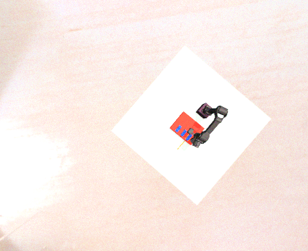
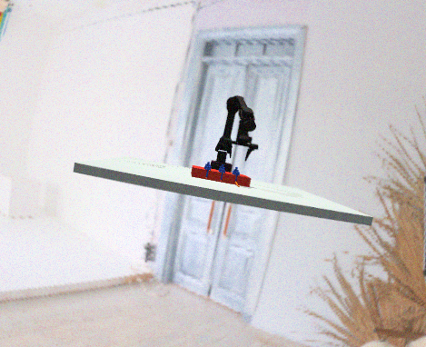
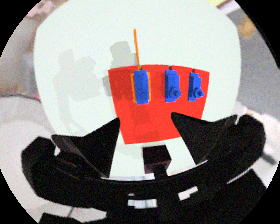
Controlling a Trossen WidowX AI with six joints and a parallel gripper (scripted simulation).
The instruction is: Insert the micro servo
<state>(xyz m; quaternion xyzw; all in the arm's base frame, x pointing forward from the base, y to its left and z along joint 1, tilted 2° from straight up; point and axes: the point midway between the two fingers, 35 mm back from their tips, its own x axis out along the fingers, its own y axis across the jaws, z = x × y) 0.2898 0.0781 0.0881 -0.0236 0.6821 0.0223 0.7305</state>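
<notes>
The red deck (image 1: 183, 119) (image 2: 215, 176) (image 3: 147, 129) lies on the white table. Three blue micro servos stand in a row along its edge. The end servo (image 3: 141, 87) (image 2: 235, 173) sits in its pocket, and its orange cable (image 3: 135, 46) (image 1: 180, 145) runs straight off the deck onto the table. The two other servos (image 3: 171, 84) (image 3: 195, 86) (image 2: 207, 168) (image 2: 222, 170) stand beside it. My gripper (image 3: 145, 117) (image 2: 249, 153) is open and empty, and it hangs above the deck, apart from the servos. How flat the ears lie is too small to tell.
The arm's base (image 1: 203, 110) stands just behind the deck. The white table (image 1: 190, 82) (image 2: 141, 174) is a square slab with open edges all round. A door and a dry plant are far in the background.
</notes>
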